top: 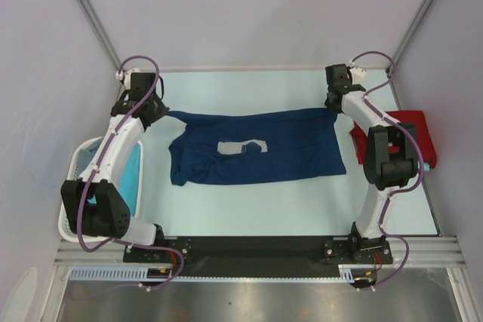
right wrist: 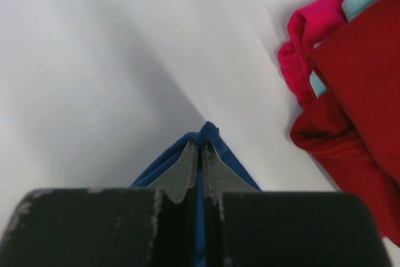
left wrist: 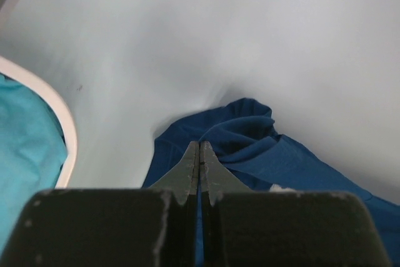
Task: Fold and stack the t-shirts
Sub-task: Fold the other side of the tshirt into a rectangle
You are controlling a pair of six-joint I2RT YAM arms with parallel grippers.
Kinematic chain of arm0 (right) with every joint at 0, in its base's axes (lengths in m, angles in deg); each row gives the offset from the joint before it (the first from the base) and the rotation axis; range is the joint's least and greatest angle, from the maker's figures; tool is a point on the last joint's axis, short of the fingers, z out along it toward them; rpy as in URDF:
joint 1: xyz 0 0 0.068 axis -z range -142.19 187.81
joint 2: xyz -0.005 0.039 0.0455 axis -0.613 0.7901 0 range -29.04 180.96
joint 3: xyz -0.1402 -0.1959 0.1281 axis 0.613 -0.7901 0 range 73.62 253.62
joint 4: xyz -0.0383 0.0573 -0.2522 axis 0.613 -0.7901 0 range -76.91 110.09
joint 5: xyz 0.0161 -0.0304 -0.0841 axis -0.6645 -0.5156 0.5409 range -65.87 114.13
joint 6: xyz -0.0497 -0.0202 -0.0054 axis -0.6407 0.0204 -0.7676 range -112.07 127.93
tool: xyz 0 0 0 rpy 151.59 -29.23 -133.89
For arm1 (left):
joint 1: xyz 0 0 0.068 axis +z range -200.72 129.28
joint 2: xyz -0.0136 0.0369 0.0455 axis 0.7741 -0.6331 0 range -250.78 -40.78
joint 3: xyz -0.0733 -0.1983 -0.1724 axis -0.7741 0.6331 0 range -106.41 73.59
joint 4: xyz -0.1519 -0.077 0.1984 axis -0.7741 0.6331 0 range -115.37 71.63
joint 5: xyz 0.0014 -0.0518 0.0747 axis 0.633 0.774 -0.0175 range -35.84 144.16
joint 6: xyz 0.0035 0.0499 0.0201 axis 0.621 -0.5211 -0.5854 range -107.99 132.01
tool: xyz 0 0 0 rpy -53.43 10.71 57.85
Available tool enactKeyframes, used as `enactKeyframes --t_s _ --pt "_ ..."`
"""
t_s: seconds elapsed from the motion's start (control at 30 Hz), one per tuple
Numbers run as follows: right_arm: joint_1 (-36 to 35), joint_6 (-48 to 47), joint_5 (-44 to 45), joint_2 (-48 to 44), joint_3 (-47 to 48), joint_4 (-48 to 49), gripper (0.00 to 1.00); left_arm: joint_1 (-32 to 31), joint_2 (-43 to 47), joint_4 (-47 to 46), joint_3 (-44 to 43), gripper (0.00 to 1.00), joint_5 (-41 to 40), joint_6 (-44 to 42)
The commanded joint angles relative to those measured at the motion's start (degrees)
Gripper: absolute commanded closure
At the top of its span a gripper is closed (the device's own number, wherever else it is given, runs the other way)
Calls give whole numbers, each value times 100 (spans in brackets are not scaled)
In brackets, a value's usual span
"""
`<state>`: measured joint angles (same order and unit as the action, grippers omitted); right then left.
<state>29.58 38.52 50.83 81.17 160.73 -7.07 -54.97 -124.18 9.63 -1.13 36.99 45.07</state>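
Both arms reach far forward: left gripper [left wrist: 199,146], right gripper [right wrist: 201,146] — each pinching navy t-shirt [top: 256,157]

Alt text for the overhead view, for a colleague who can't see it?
A navy t-shirt lies spread on the table, its far corners pinched by the left claw and right claw. A red t-shirt sits at right, a white basket at left.

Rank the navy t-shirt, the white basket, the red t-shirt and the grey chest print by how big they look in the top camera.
Largest: navy t-shirt.
Then white basket and red t-shirt, order unsure: the left arm and right arm hide part of each.
Smallest: grey chest print.
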Motion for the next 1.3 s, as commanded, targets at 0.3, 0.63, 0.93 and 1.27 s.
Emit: enactKeyframes --t_s 0.3,0.63,0.93,1.27 --pt "-205 211 564 -1124 -915 -97 100 -155 1176 -134 713 100 38 52" --pt "-267 281 609 -1362 -1390 -44 100 -190 1537 -64 1362 100 65 34" --pt "-355 457 670 -1371 -1671 -97 100 -199 1686 -64 1829 100 100 25" --pt "-355 545 661 -1336 -1970 -53 100 -199 1537 -160 2189 100 187 16"
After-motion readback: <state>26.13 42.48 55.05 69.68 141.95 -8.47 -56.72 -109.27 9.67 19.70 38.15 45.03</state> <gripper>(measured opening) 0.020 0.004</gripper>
